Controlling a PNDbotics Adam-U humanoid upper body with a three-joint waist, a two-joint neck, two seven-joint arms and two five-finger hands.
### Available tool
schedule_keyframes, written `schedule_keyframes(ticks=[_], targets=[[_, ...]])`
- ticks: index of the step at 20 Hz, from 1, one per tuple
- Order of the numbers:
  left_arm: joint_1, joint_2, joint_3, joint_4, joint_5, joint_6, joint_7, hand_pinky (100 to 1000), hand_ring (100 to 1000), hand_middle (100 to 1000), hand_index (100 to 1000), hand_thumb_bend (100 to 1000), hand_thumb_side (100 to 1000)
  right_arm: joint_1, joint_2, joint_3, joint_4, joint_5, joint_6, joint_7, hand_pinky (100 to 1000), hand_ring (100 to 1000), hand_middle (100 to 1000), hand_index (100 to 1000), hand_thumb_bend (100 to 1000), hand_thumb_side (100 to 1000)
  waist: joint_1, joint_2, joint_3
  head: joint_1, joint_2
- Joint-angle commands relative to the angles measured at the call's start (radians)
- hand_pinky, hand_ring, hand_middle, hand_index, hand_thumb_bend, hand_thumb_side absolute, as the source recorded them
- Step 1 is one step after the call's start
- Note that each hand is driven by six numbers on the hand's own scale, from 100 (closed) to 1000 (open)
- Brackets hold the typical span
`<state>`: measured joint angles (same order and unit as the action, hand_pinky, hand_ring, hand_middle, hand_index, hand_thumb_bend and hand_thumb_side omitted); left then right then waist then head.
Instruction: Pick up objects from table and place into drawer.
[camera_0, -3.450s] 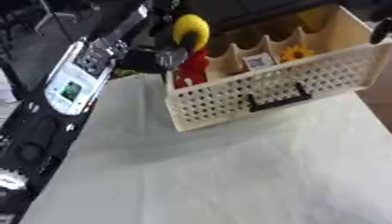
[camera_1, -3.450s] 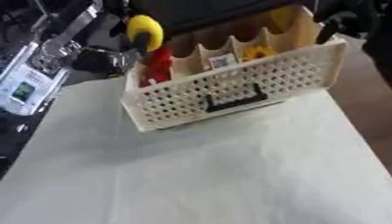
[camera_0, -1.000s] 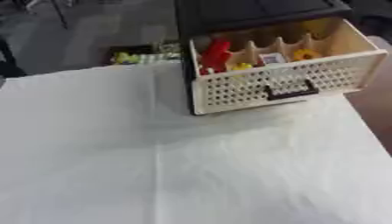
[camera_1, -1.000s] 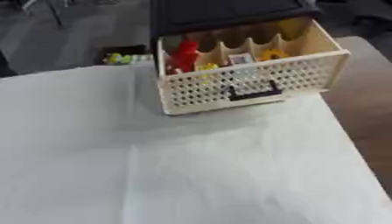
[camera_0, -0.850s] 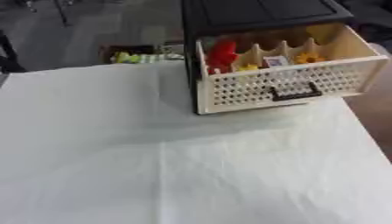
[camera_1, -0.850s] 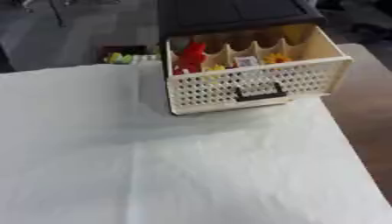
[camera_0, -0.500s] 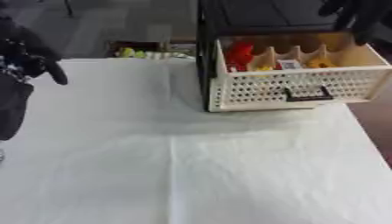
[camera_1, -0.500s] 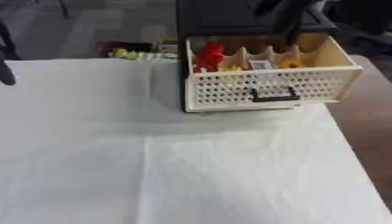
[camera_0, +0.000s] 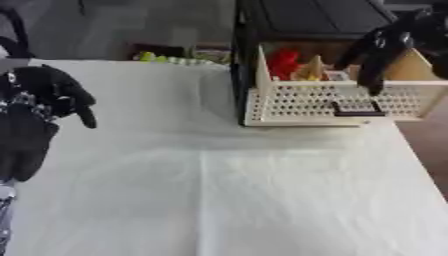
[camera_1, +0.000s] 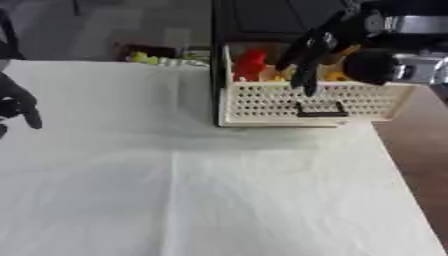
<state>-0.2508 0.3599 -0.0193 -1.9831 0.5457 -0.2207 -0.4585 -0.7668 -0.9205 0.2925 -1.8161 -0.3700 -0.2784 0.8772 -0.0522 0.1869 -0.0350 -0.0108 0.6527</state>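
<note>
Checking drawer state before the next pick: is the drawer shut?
No, the cream drawer stands pulled out of the black cabinet, with a red item showing inside.

- No words, numbers, brand names or signs can be read anywhere in either view.
- The small white card (camera_0: 337, 75) standing among the things in the drawer (camera_0: 332, 102) shows only a blurred patch, with no letters to make out.
</note>
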Motion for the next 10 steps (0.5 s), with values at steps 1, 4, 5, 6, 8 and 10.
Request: schedule_keyframes(ticks=[1, 4, 5, 6, 8, 10], targets=[[0.008, -0.009, -0.003, -0.017, -0.015, -0.001, -0.022, 473, 621, 617, 741, 100, 810, 0.007, -0.044, 0.035, 0.004, 0.003, -0.003, 0.03, 672, 898, 571, 769, 125, 1000, -0.002, -0.019, 0.003, -0.005, 0.015], [0.025, -0.026, -0.013, -0.017, -0.021, -0.005, -0.048, 466, 614, 613, 739, 100, 806, 0.03, -0.043, 0.071, 0.001, 0.024, 0.022, 0.03, 672, 902, 580, 774, 110, 1000, -0.006, -0.02, 0.007, -0.008, 0.018], [0.029, -0.031, -0.015, -0.017, -0.024, -0.008, -0.056, 466, 612, 613, 739, 100, 800, 0.038, -0.042, 0.083, -0.002, 0.032, 0.03, 0.03, 674, 906, 587, 780, 105, 1000, -0.007, -0.02, 0.01, -0.009, 0.019], [0.032, -0.035, -0.016, -0.017, -0.026, -0.013, -0.063, 466, 612, 613, 739, 100, 797, 0.044, -0.04, 0.092, -0.004, 0.041, 0.037, 0.03, 675, 907, 591, 782, 102, 1000, -0.007, -0.02, 0.012, -0.011, 0.02], [0.036, -0.042, -0.018, -0.017, -0.025, -0.027, -0.074, 467, 612, 614, 741, 100, 783, 0.058, -0.035, 0.11, -0.001, 0.06, 0.053, 0.03, 679, 912, 606, 800, 100, 1000, -0.008, -0.021, 0.015, -0.015, 0.022], [0.037, -0.047, -0.019, -0.017, -0.021, -0.04, -0.081, 466, 610, 612, 738, 100, 774, 0.073, -0.028, 0.131, 0.01, 0.083, 0.071, 0.03, 682, 915, 617, 812, 100, 1000, -0.009, -0.021, 0.02, -0.021, 0.023]])
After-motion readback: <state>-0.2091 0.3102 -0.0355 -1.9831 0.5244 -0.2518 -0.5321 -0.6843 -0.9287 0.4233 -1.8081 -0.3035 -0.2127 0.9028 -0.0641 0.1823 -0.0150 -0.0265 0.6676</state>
